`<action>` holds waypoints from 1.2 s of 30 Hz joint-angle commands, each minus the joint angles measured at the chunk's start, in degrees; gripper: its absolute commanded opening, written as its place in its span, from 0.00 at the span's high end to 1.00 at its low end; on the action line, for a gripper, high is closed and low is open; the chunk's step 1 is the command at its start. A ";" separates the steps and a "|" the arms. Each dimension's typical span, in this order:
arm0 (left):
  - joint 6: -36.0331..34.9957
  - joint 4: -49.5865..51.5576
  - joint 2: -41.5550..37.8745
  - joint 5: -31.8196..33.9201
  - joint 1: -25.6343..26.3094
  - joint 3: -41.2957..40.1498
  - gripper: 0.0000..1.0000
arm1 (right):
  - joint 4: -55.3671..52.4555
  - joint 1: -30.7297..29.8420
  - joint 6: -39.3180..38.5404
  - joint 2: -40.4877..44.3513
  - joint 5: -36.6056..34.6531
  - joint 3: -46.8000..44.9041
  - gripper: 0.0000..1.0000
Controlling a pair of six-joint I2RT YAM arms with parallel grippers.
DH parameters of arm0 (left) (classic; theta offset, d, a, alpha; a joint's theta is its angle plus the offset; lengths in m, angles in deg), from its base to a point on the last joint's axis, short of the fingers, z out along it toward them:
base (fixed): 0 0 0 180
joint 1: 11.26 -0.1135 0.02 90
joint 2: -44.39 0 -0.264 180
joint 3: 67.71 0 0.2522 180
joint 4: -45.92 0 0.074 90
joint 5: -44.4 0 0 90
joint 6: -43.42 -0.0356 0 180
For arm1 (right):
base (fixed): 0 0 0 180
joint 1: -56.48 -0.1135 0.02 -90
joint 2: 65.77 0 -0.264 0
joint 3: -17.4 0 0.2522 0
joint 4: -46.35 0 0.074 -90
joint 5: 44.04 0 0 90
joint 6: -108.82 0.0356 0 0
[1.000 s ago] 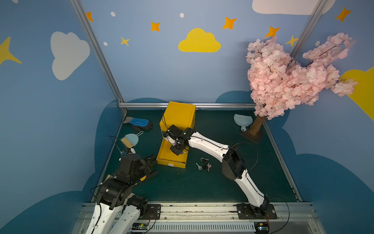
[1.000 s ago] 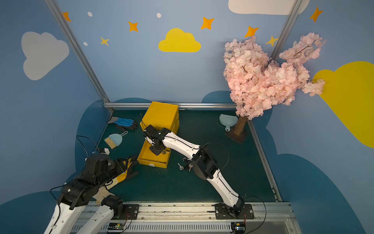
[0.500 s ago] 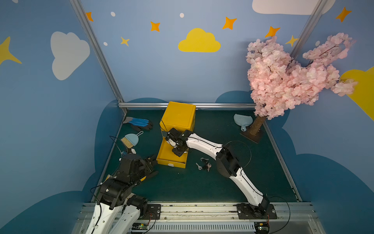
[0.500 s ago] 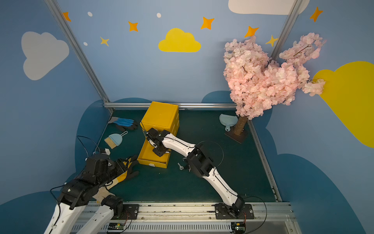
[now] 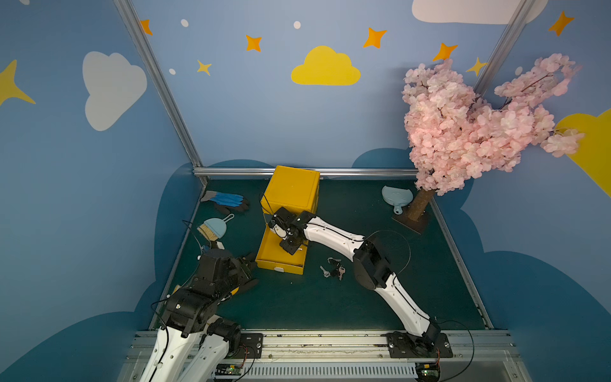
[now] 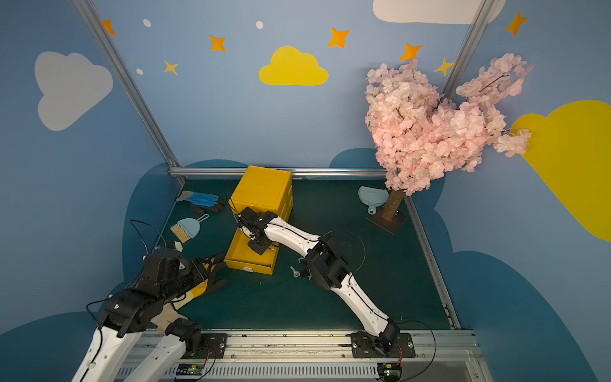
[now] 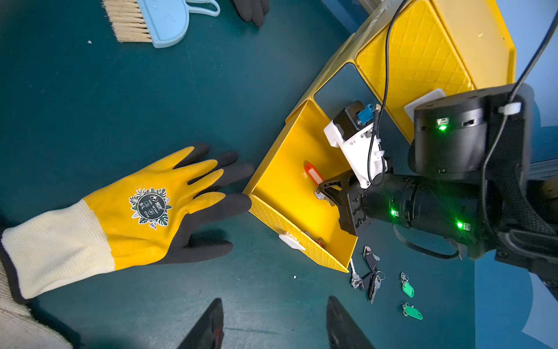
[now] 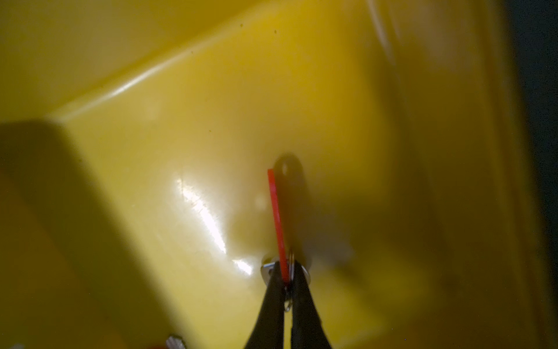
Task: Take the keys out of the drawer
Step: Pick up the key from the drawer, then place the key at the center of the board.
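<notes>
**Retrieval partly complete.**

*Left:* the left gripper (image 7: pixel 274 299) hovers over the dark green mat (image 7: pixel 90 90), its two black fingers apart with nothing between them, short of the pulled-out yellow plastic drawer (image 7: pixel 271 181).

*Centre:* inside that drawer the right gripper (image 8: pixel 286 269) is pinched together on the ring end of the key with a red-orange plastic tag (image 7: pixel 312 175). The tag stands on edge beyond the fingertips, low over the drawer floor. It is gripped but not yet out.

*Right:* a bunch of silver and dark-headed metal keys (image 7: pixel 370 272) and two green-tagged keys (image 7: pixel 407 288) already lie on the mat just beside the drawer.

A small object by the drawer's front wall is too hidden to identify.
</notes>
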 commanded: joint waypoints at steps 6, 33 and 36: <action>-12.34 -11.81 5.76 -5.77 -0.25 1.99 0.45 | -3.55 0.09 3.87 15.29 4.72 -3.18 1.00; -17.56 -17.19 21.44 -19.07 -0.30 3.64 0.50 | 0.56 10.67 9.26 37.35 5.96 -46.49 0.74; -21.93 -16.86 22.30 -22.37 -0.30 3.14 0.50 | -0.73 10.90 9.08 36.91 6.57 -44.42 0.71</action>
